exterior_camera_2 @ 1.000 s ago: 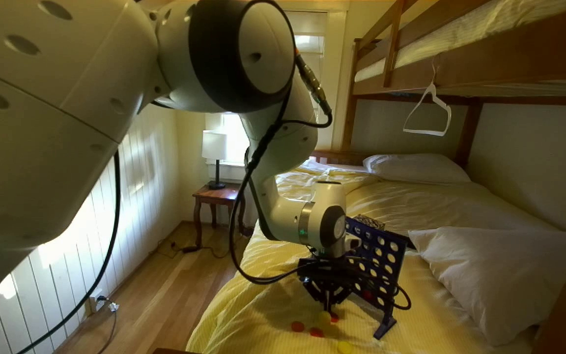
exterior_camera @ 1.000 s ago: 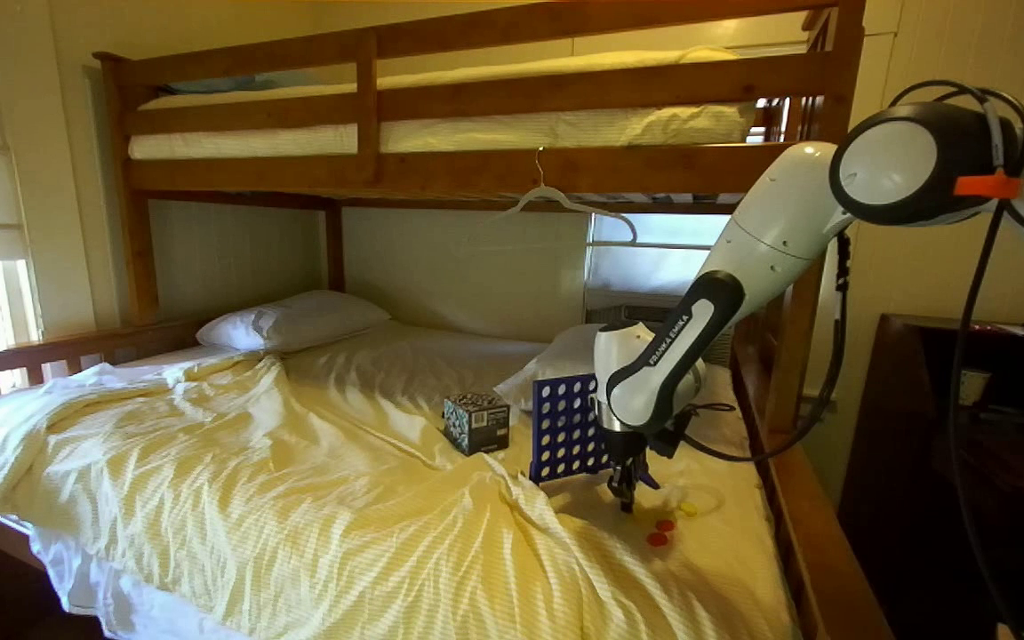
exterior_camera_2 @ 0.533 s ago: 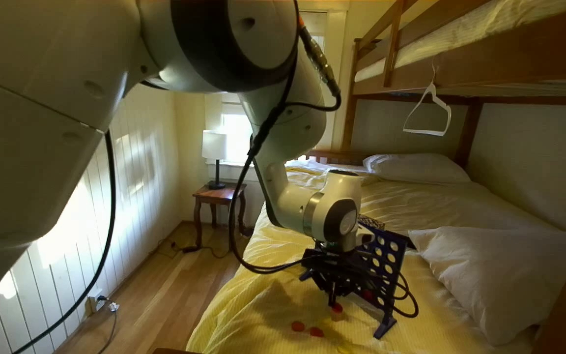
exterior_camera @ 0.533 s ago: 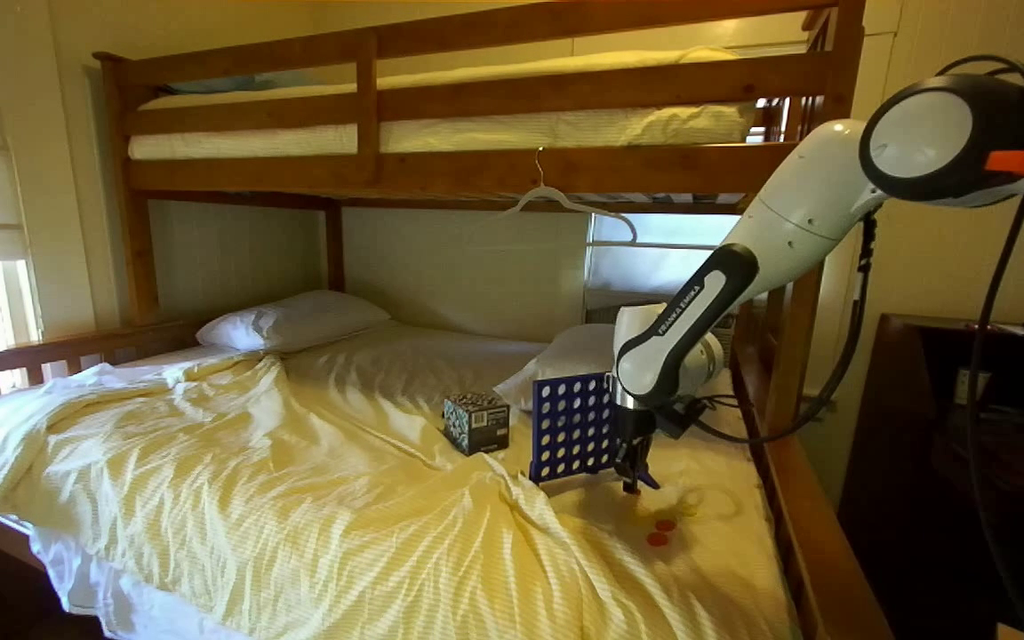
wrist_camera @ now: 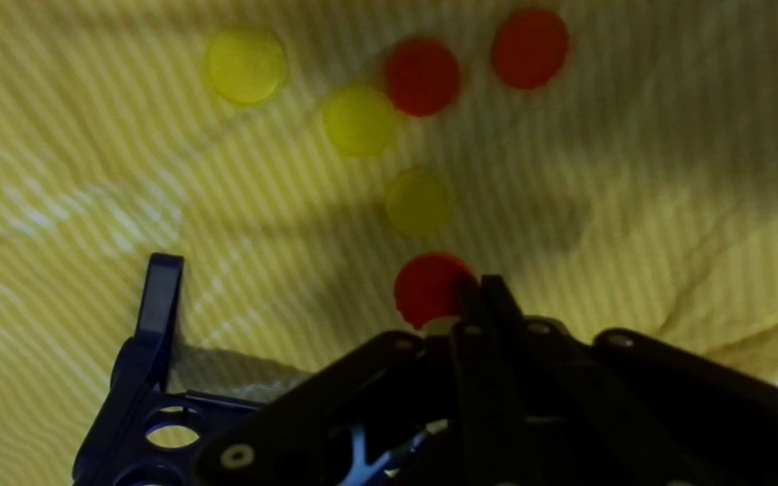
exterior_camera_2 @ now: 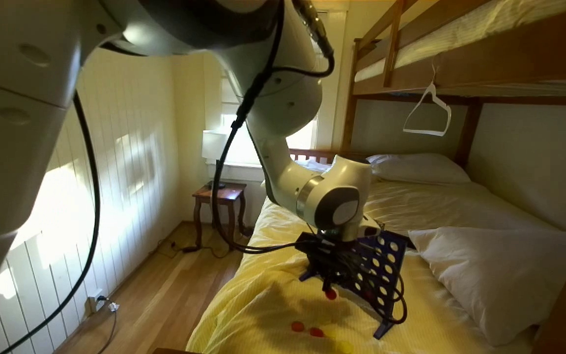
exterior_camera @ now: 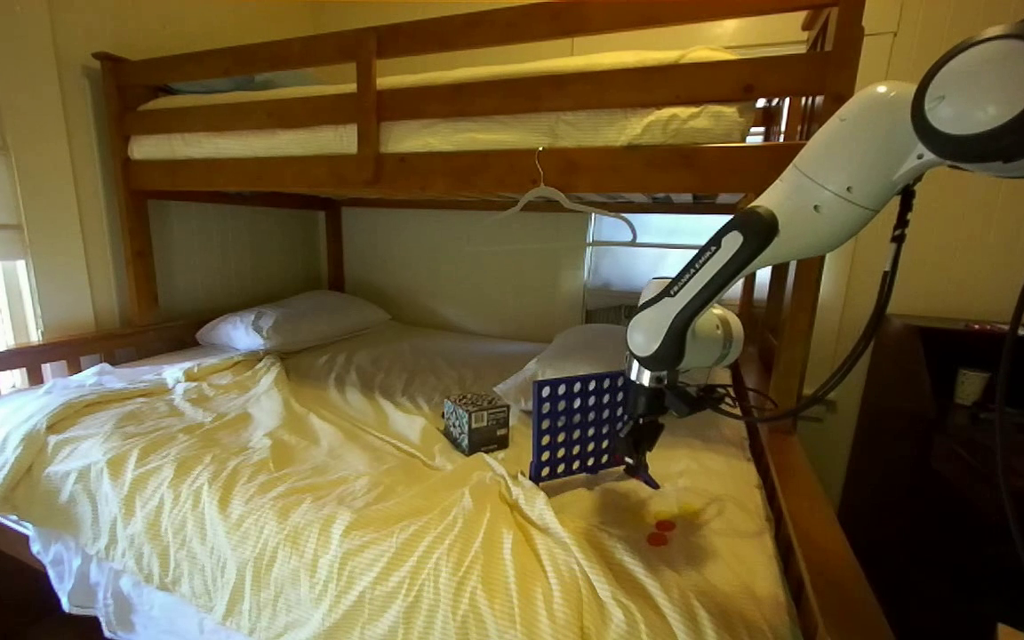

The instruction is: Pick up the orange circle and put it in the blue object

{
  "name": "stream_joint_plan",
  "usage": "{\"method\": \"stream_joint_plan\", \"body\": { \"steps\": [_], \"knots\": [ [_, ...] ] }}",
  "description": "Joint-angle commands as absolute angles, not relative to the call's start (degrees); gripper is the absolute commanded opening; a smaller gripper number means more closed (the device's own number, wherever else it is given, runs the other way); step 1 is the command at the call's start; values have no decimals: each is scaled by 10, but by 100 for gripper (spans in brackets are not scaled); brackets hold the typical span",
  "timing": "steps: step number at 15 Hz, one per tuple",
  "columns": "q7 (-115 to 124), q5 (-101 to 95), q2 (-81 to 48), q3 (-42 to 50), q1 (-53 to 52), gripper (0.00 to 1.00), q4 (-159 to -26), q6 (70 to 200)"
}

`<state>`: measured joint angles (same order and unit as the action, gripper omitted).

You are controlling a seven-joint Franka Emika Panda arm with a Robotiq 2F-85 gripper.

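Observation:
My gripper (wrist_camera: 480, 287) is shut on a red-orange disc (wrist_camera: 429, 290), which sticks out to one side of the fingertips in the wrist view. The gripper (exterior_camera_2: 327, 285) and disc (exterior_camera_2: 330, 294) are raised above the bed in an exterior view. The blue grid (exterior_camera: 568, 427) stands upright on the bed, and the gripper (exterior_camera: 635, 467) is at its near end, partly covering it. The grid also shows behind the gripper in an exterior view (exterior_camera_2: 400, 253), with a red spot low in it. Its foot and corner show at lower left in the wrist view (wrist_camera: 149, 351).
Two loose red discs (wrist_camera: 423, 76) and several yellow discs (wrist_camera: 360, 120) lie on the yellow sheet. A patterned box (exterior_camera: 476, 423) stands beyond the grid. A pillow (exterior_camera_2: 499, 275) lies beside it. A hanger (exterior_camera: 548, 191) hangs from the upper bunk rail (exterior_camera: 441, 169). A wooden side rail (exterior_camera: 814, 533) edges the bed.
My gripper has risen from the sheet with the red-orange disc and tilted, moving close to the grid's near end. The arm's elbow has risen and moved back. The grid has stayed put.

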<state>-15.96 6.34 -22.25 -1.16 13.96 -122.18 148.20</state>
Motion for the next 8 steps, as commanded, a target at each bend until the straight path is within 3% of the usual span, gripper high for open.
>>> {"method": "stream_joint_plan", "body": {
  "steps": [1, 8],
  "knots": [
    [-174, 154, -159, -33, 156, 1, -1269, 1478],
    [-212, 372, -90, -37, 157, 1, -1292, 1486]
  ]
}}
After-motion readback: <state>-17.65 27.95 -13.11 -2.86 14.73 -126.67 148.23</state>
